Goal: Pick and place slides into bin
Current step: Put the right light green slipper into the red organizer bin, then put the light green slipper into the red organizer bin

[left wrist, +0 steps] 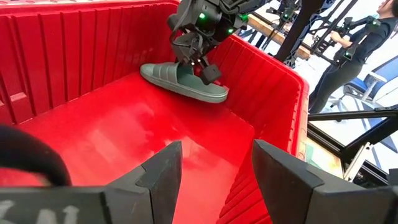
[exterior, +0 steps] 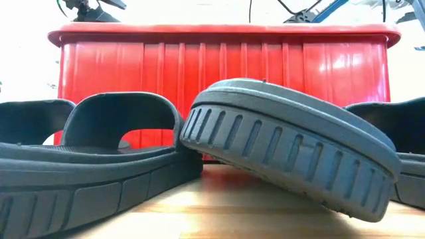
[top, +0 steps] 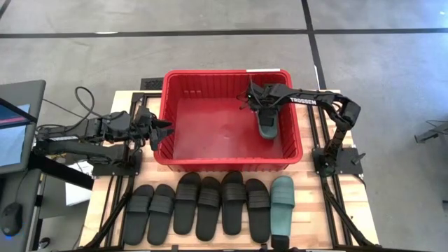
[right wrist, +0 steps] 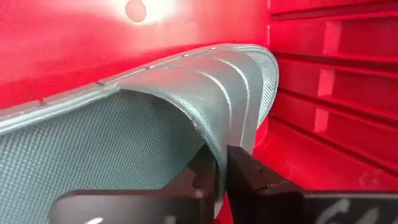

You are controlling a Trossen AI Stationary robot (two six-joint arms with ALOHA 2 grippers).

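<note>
A teal slide (top: 268, 126) is inside the red bin (top: 227, 73), near its right wall, and my right gripper (right wrist: 221, 180) is shut on its strap. In the left wrist view the teal slide (left wrist: 180, 79) lies low over the bin floor, sole down. Whether it rests there I cannot tell. My left gripper (left wrist: 216, 167) stands open over the bin's left rim (top: 162, 136) with nothing between its fingers. Several black slides (top: 203, 206) and one teal slide (top: 282, 203) lie in a row, soles down, on the wooden table in front of the bin. My right gripper pinches the ribbed strap's side edge (right wrist: 214, 146) between its two fingers, one under the strap's arch and one outside it. The fingers (left wrist: 198, 62) come steeply from above, slanting down. The slide sits about level below them, sole toward the bin floor.
The bin's walls stand high around the held slide, with its right wall (left wrist: 261, 81) close by. In the low view one slide (exterior: 292, 156) leans tilted against a black slide (exterior: 99, 159). A person (left wrist: 357, 53) stands beyond the table's right side.
</note>
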